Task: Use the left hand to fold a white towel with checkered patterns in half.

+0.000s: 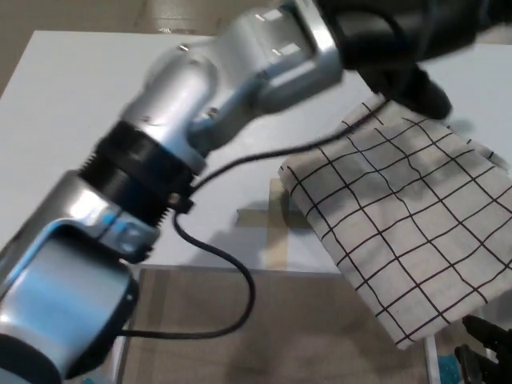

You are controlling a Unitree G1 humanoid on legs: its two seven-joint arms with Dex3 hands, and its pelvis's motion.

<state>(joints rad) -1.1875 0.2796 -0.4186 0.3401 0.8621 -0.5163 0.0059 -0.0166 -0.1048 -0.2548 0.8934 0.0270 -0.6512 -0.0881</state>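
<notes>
The white towel [408,216] with black checks lies spread on the right part of the white table [120,120]. Its near corner hangs over the table's front edge. My left arm [200,104] reaches across the picture from the lower left, raised high. Its black hand [396,36] is blurred at the top, just above the towel's far corner. It does not hold the cloth. Only the tips of my right hand [486,356] show at the bottom right corner, to the right of the towel's hanging corner, spread apart and holding nothing.
A black cable [232,264] loops down from the left forearm over the table's front edge. The brown floor [280,328] shows below that edge. The table's left half is bare white surface.
</notes>
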